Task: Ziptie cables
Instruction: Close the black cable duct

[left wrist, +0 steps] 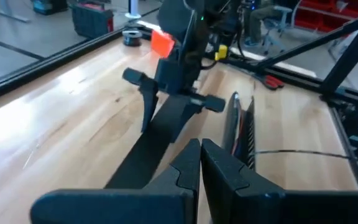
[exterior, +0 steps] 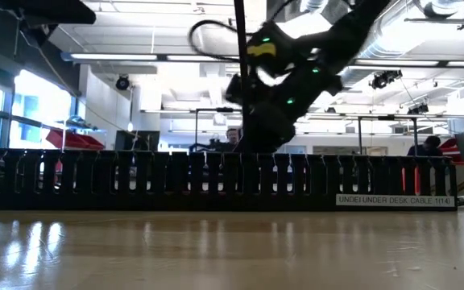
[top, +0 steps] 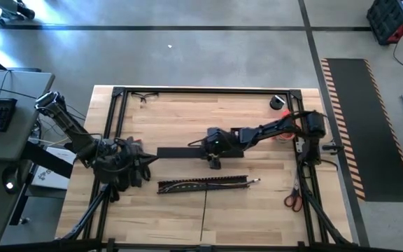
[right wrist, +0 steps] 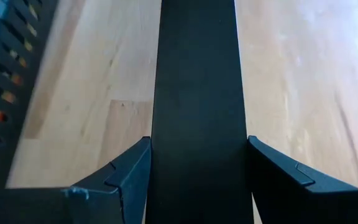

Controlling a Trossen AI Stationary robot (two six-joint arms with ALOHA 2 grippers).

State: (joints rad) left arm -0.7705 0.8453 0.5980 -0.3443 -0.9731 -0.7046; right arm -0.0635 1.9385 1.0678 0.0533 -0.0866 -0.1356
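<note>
Black slotted channel bar holding cables, right claw straddling flat black strip, left claw closed empty

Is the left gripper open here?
No. In the left wrist view the left gripper's two fingers are pressed together, nothing between them, just short of the flat black strip.

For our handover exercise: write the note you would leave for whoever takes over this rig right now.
Left gripper: shut, empty, at the left end of the flat black strip.
Right gripper: jaws astride the strip mid-table; grip unclear.
Long black slotted channel bar: lies on the wooden table nearer the front edge, thin coloured wires inside it.
Done: no ziptie visible.
Left: tie the wires.
</note>
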